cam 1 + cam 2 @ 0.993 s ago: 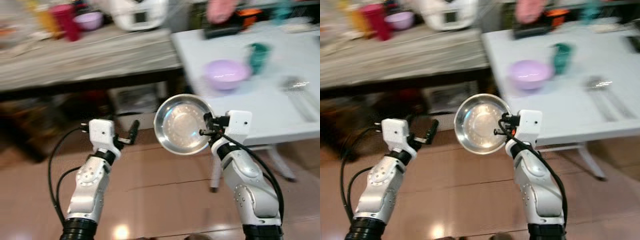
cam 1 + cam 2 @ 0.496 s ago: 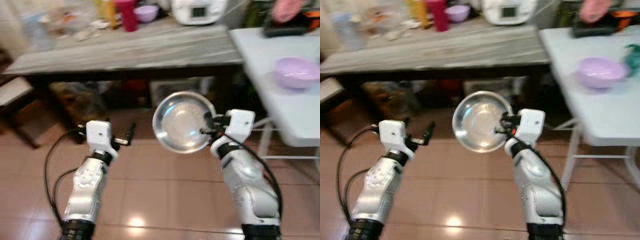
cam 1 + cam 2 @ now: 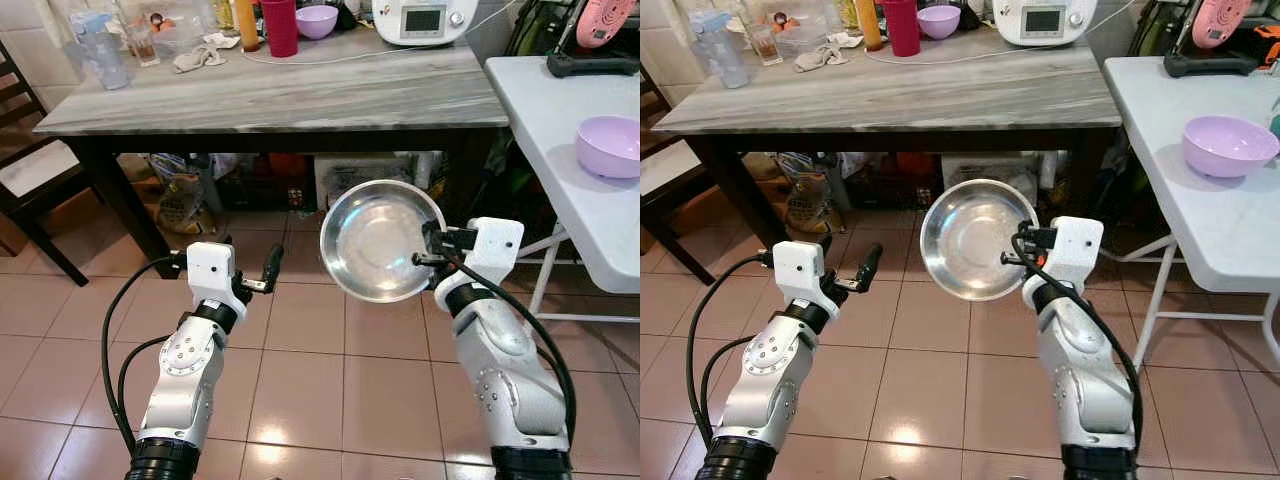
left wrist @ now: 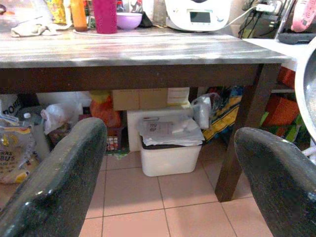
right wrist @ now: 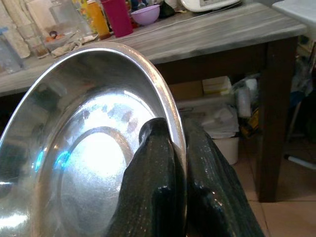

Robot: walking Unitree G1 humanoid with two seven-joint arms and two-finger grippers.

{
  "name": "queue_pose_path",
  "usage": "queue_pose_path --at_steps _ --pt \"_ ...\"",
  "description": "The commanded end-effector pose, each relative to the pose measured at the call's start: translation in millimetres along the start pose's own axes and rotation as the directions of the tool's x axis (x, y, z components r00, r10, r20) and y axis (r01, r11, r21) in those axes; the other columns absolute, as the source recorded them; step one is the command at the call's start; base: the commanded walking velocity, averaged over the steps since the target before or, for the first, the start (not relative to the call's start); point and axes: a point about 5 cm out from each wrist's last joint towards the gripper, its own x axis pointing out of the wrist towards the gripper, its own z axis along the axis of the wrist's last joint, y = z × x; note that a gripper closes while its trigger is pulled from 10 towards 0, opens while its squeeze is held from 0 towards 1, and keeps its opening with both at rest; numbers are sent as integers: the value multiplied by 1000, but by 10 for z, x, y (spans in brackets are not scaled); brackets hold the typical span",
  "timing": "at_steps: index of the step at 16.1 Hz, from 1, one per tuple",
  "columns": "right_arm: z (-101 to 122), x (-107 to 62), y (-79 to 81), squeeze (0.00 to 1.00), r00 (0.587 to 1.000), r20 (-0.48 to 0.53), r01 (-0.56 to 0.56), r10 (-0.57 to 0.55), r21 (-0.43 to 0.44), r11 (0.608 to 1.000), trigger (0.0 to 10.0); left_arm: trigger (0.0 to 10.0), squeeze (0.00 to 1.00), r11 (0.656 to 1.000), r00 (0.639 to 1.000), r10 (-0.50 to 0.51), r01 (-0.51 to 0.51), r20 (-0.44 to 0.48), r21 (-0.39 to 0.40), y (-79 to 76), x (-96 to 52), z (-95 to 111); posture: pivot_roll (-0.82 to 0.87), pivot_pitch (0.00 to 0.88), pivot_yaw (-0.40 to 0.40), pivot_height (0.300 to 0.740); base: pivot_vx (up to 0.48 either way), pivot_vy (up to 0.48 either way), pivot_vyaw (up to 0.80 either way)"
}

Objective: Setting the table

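While the robot stands on the tiled floor between two tables, this is how things lie, largest first.

Grey table (image 3: 300,95): long marbled top straight ahead, carrying a red cup (image 3: 281,26), a small purple bowl (image 3: 317,20), a white appliance (image 3: 424,20), bottles and a cloth.

White table (image 3: 560,120): at the robot's right, its near part bare; a purple bowl (image 3: 610,145) sits on it. Judged the likelier place to set.

Pan (image 3: 383,240): a shallow steel dish held up in the air in front of the robot, tilted so its hollow faces the camera, over the floor and well apart from both tables.

Right gripper (image 5: 170,163): fingers pinched on the pan's rim, one inside and one outside the wall.

Left gripper (image 3: 268,270): held out beside the pan but apart from it, fingers spread wide with nothing between them.

Handling: the pan looks thin, stiff and light, so a rim pinch should carry it. Polished metal is slippery, though, and a one-point hold lets it pivot. A deep bite on the rim is the place to hold, and it should be levelled before it is set down.
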Motion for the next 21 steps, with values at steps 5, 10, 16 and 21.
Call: queue_pose_path --at_steps 5,10,16,21 --pt "53 9 26 0 1000 25 -6 6 0 1000 10000 10000 0 1000 1000 2 -2 1 14 14 -2 7 -183 87 78 740 0 0 0" --pt "53 9 26 0 1000 25 -6 6 0 1000 10000 10000 0 1000 1000 2 -2 1 14 14 -2 7 -183 87 78 740 0 0 0" --pt "53 9 26 0 1000 25 -6 6 0 1000 10000 10000 0 1000 1000 2 -2 1 14 14 -2 7 -183 87 78 740 0 0 0" --pt "53 9 26 0 1000 25 -6 6 0 1000 10000 10000 0 1000 1000 2 -2 1 14 14 -2 7 -183 87 78 740 0 0 0"
